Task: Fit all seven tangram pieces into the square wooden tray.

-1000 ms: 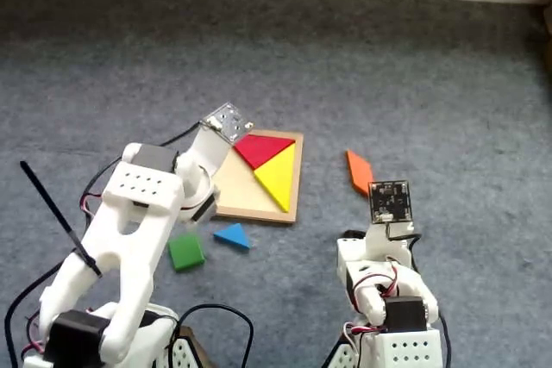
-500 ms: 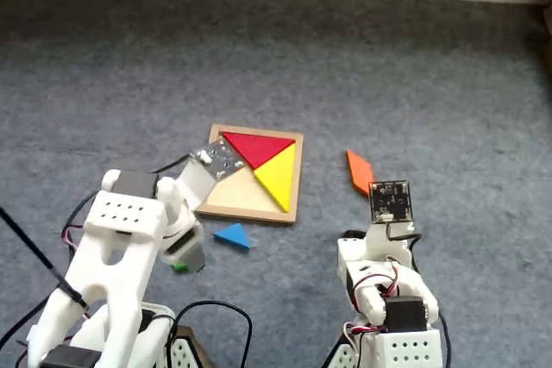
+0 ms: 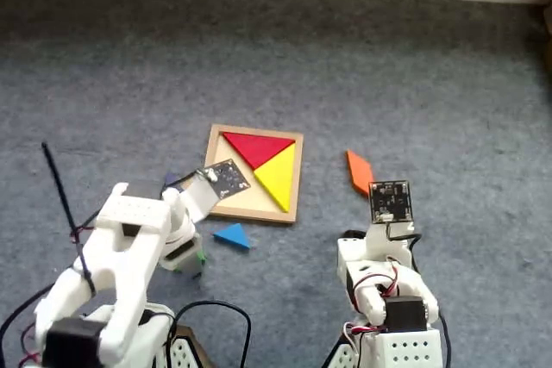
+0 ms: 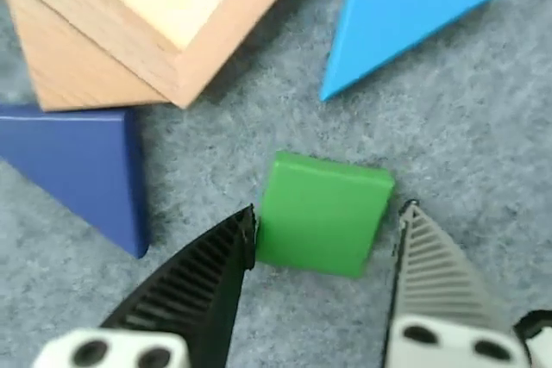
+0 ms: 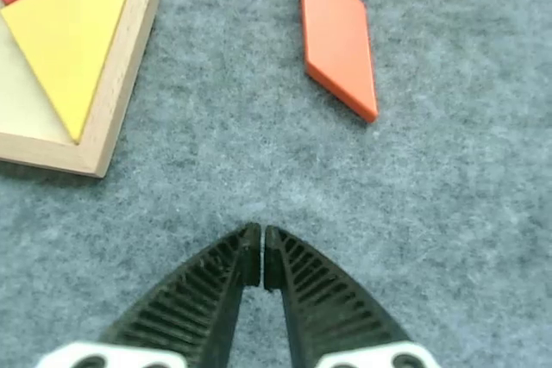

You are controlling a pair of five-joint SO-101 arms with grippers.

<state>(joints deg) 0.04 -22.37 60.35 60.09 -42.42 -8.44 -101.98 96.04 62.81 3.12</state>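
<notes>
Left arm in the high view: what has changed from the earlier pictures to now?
The left hand drew back from the square wooden tray toward its base and now stands open astride the green square block. The right hand, red triangle, yellow triangle, light blue triangle and orange parallelogram stayed put.

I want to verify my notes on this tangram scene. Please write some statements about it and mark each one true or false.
1. The red triangular piece and the yellow triangular piece lie inside the square wooden tray. True.
2. The orange parallelogram piece lies inside the tray. False: it lies on the grey carpet, beside the tray.
3. The left gripper is open, and the green square piece lies between its jaws. True.
4. The right gripper holds the light blue triangular piece. False: it is shut on nothing, and that piece lies on the carpet.
</notes>
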